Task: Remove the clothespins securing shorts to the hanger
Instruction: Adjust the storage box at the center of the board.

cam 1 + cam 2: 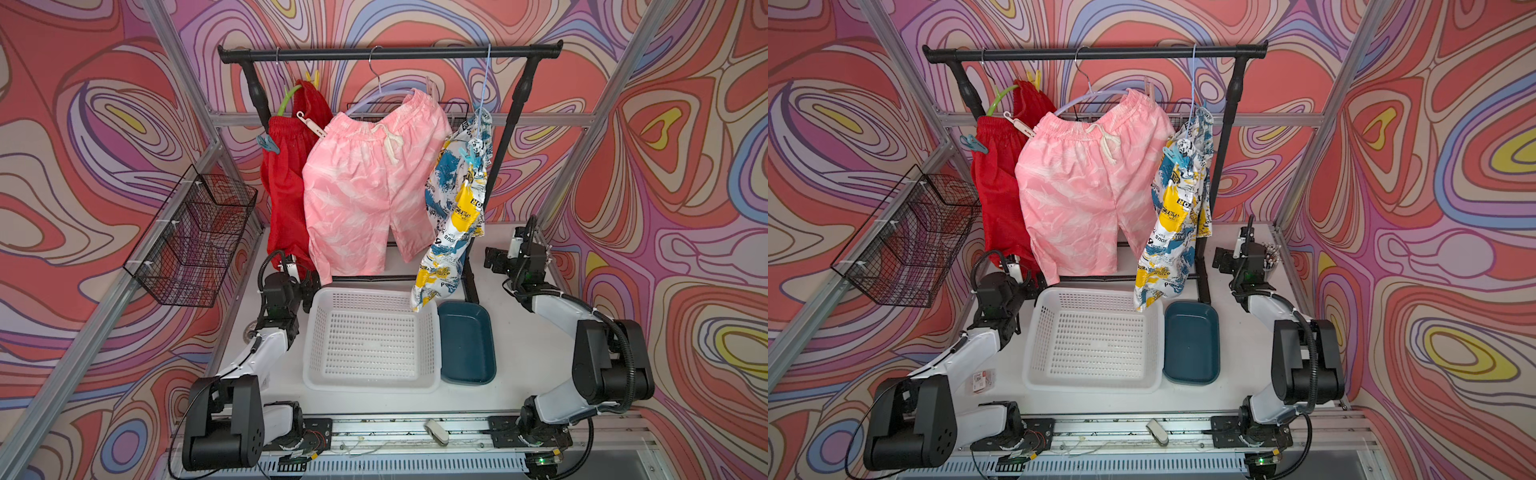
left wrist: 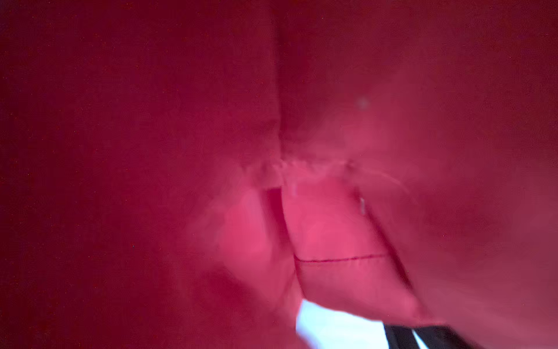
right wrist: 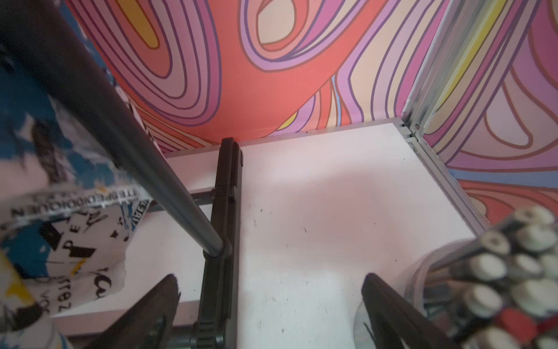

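my right claw gapes wide, empty, above the table; my left claw (nosed into the red shorts) is spread wide too, gripping nothing i can see.

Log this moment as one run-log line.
left gripper: open, at hem of red shorts | right gripper: open, empty, near rack foot | clothespins: clipped on shorts | white basket: empty

Red shorts, pale pink drawstring shorts and newspaper-print shorts hang side by side; a yellow clothespin and teal-grey clothespin grip the red pair, a pink-beige clothespin the pale pink pair, a light blue clothespin the printed pair.
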Tool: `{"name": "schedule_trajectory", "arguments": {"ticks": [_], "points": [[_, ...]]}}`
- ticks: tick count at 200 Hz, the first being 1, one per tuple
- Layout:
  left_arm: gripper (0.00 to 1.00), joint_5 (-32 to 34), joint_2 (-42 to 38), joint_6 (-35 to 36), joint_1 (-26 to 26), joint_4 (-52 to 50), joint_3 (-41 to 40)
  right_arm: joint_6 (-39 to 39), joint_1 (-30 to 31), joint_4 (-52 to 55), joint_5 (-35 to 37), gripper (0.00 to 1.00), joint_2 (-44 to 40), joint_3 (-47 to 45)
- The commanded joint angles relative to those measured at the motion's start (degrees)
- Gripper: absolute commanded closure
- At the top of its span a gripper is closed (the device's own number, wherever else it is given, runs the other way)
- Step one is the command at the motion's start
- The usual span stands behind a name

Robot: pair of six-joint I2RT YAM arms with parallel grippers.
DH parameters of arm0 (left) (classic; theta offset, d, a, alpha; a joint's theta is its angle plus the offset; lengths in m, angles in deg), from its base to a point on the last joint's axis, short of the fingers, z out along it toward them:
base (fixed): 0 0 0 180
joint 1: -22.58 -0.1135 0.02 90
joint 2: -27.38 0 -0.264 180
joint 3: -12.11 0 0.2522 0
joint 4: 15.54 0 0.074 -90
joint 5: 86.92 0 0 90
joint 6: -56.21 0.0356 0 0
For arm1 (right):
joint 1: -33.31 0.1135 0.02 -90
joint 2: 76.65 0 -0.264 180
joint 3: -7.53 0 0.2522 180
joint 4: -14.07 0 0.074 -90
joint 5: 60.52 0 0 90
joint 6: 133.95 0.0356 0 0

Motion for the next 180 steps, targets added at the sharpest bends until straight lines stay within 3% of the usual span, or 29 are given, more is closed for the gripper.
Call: {"name": "schedule_trajectory", "arguments": {"ticks": [1,29,91,140,180], "points": [[0.0,1.41,-2.6,-4.18,0.04,-16.18,7.14,2.9,-0.11,8.02,-0.61,0.02,-2.83,1.49],[0.01,-1.79,-4.04,-5.18,0.02,-21.99,10.77,3.78,-0.06,9.16,-0.48,0.02,-5.89,0.87],[0.04,-3.63,-5.98,-10.21,0.09,-24.73,7.19,4.88,0.24,16.78,-0.27,0.05,-10.1,1.02],[0.11,-5.41,-8.28,-20.65,1.78,-52.95,12.44,11.36,1.94,29.0,0.55,0.08,-18.35,0.87],[0.13,-4.54,-14.29,-24.62,5.19,-65.99,11.91,15.63,4.85,36.91,-0.24,0.12,-22.41,0.66]]}}
